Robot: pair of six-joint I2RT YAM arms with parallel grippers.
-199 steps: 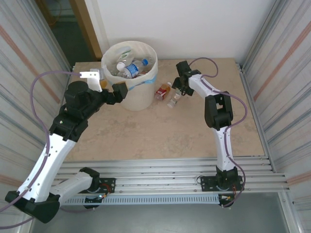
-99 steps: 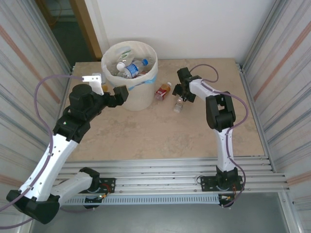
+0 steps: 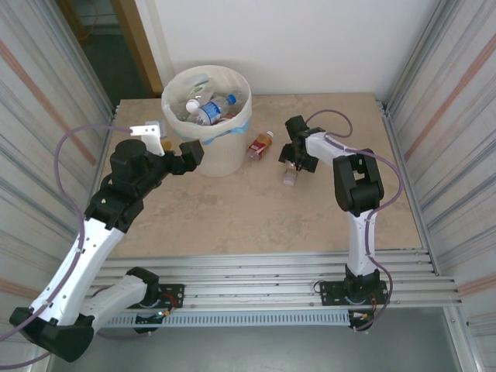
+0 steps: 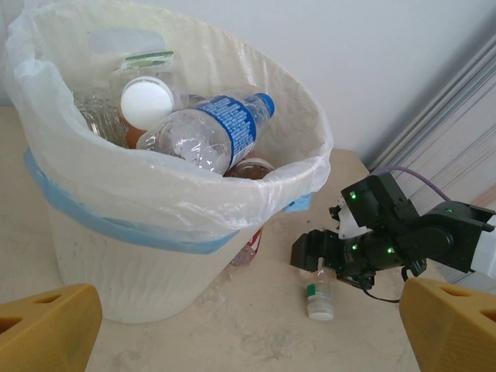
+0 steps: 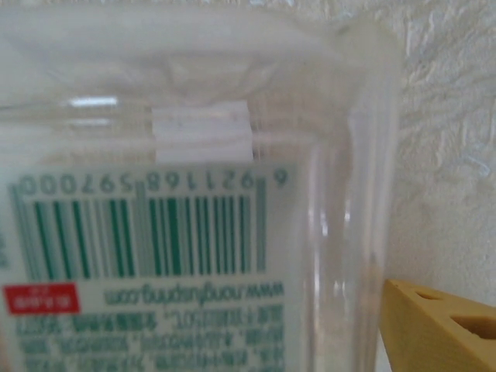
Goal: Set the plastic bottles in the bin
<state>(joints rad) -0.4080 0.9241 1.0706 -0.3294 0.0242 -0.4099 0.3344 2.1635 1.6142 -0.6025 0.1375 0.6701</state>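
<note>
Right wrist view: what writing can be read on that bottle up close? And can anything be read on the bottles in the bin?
"6 921168 597000": upside down, by the barcode on the clear bottle.
"www.nongfuspring.com": upside down, just beneath that barcode.
Red patch and the fine print beside it: too blurred to read.
Blue-label bottle in the bin: print too small to read.

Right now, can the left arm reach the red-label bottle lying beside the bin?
Probably not directly: the bin stands between the open left gripper and the red-label bottle, so it must go around.
</note>
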